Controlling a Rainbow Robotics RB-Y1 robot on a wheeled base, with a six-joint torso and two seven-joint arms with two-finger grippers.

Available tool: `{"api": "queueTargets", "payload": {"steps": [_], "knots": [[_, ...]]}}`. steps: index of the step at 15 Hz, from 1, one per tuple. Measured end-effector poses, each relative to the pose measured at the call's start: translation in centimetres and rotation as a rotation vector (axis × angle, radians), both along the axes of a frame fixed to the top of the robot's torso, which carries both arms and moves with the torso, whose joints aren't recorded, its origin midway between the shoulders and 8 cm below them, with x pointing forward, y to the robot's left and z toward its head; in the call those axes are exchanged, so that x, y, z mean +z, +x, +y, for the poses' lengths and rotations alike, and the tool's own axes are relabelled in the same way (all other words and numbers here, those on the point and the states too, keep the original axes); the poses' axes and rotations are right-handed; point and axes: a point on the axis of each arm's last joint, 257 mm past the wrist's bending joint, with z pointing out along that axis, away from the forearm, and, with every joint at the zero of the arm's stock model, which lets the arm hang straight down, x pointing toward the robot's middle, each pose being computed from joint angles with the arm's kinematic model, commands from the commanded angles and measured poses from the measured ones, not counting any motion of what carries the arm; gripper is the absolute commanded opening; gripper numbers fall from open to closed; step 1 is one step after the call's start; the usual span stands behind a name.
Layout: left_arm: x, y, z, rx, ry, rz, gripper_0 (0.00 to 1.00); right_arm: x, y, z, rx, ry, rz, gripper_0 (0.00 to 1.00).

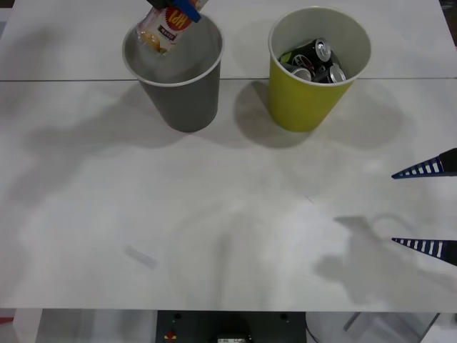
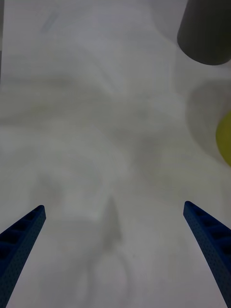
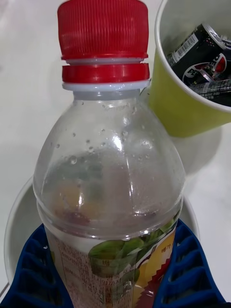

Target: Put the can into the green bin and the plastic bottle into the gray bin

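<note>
Now holding bottle [image 1: 166,27] clenched in left gripper [image 1: 180,10] over gray bin [image 1: 178,100] for dropping; right gripper [image 1: 427,207] released, idle beside green bin [image 1: 303,100].

The left gripper [image 1: 178,8] was at the top edge of the front frame, left of centre, with only its blue tip in view. In the left wrist frame its two blue ribbed fingers [image 3: 29,269] occupied the bottom corners and were closed against the sides of the plastic bottle [image 3: 108,183]. The right gripper [image 1: 428,207] entered from the right edge of the front frame, at mid-height and below. Its two blue ribbed fingers [image 1: 423,169] were spread well apart, with nothing between them, tips pointing toward frame left.
</note>
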Motion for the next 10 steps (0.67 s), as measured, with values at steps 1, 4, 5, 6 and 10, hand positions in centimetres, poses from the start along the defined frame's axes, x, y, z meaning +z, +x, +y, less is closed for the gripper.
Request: {"api": "queueTargets", "payload": {"steps": [1, 4, 5, 6, 10], "knots": [[-0.08, 0.05, -0.05, 0.002, 0.003, -0.001, 0.06, 0.00, 0.00, 0.00, 0.000, 0.000, 0.000, 1.00], [-0.06, 0.12, 0.01, 0.005, 0.004, -0.003, 1.00, 0.00, 0.00, 0.00, 0.000, 0.000, 0.000, 1.00], [-0.06, 0.11, -0.01, 0.004, 0.005, -0.003, 1.00, 0.00, 0.00, 0.00, 0.000, 0.000, 0.000, 1.00], [-0.07, 0.05, -0.10, 0.001, 0.003, -0.002, 1.00, 0.00, 0.00, 0.00, 0.000, 0.000, 0.000, 1.00], [0.23, -0.52, 0.13, -0.008, 0.009, 0.004, 1.00, 0.00, 0.00, 0.00, 0.000, 0.000, 0.000, 1.00]]}}
